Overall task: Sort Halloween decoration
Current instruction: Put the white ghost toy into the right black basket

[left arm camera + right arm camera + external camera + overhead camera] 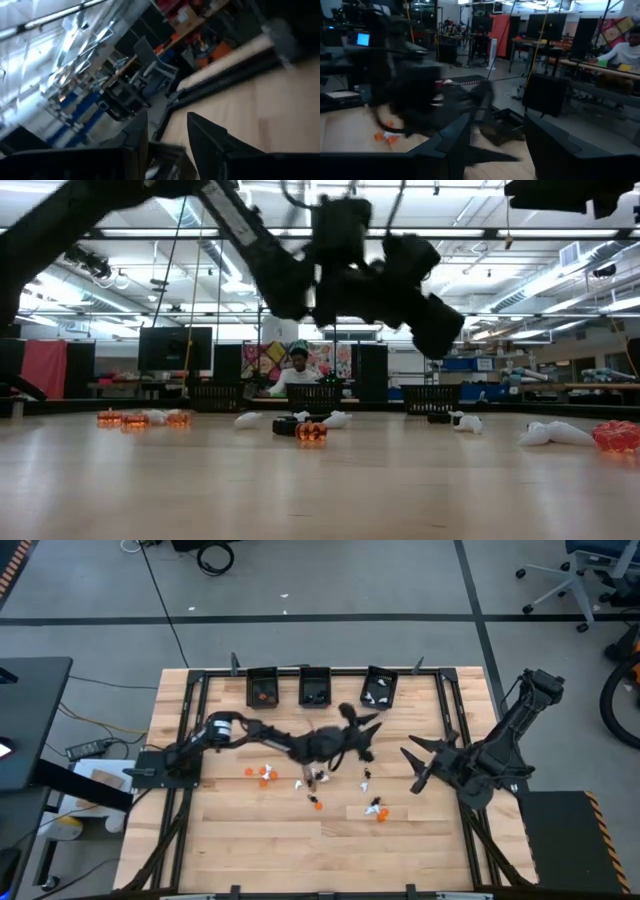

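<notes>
Small orange, black and white trinkets (318,780) lie scattered on the wooden table's middle; the low view shows orange pumpkins (311,431) and white ghosts (465,422) resting on the tabletop. My left gripper (362,718) is stretched across the table and hovers above it, just near of the right-hand bin (378,688). Its fingers (205,135) are open and I see nothing between them. My right gripper (410,768) waits open at the table's right side, its fingers (455,142) pointing toward the trinkets.
Three small black bins (263,688) (316,688) stand in a row at the table's far edge, each with a few pieces inside. A black frame (445,710) rims the table. A person (298,375) sits in the room beyond the far edge.
</notes>
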Available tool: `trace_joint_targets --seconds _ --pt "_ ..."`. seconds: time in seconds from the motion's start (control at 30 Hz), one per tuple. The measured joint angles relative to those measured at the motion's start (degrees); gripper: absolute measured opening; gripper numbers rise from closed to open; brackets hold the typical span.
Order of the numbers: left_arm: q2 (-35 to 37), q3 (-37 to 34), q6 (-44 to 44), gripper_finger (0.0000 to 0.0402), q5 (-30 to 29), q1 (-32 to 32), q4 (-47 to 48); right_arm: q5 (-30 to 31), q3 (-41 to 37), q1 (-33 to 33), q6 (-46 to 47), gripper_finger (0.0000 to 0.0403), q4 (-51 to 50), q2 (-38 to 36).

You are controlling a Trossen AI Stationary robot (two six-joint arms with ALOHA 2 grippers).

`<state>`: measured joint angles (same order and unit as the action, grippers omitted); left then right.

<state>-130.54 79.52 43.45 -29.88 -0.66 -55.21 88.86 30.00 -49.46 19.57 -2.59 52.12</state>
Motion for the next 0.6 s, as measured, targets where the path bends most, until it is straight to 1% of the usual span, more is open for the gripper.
trace_joint_targets --seconds 0.07,0.13,0.23,0.3,0.4,0.5,0.57,0.6 --pt "2.2 -3.8 4.0 0.0114 -2.3 2.5 0.1 0.5 0.0 -0.1 0.0 0.0189 0.1 0.0" --pt "3.3 -6.6 9.9 0.0114 -4.2 5.3 0.4 0.4 0.0 -0.1 0.0 0.0189 0.5 0.0" --pt "3.8 -10.2 20.1 0.0114 -7.6 9.7 0.6 0.4 0.0 -0.1 0.2 0.0189 0.7 0.0" --pt "3.9 -12.6 24.2 0.0114 -8.5 12.1 -0.4 0.3 0.0 -0.1 0.3 0.0189 1.0 0.0" --pt "3.9 -17.5 25.3 0.0114 -9.7 14.7 -4.6 0.2 0.0 -0.1 0.3 0.0189 1.4 0.2" --pt "6.2 -24.3 24.7 0.0114 -12.0 17.0 -14.1 0.0 0.0 -0.1 0.4 0.0189 1.7 0.8" --pt "9.0 -29.0 21.7 0.0114 -12.5 18.3 -20.7 0.0 0.0 -0.1 0.4 0.0189 1.9 1.1" --pt "10.8 -31.3 19.2 0.0114 -12.8 18.8 -22.1 0.0 0.0 0.0 0.4 0.0189 2.0 1.2"
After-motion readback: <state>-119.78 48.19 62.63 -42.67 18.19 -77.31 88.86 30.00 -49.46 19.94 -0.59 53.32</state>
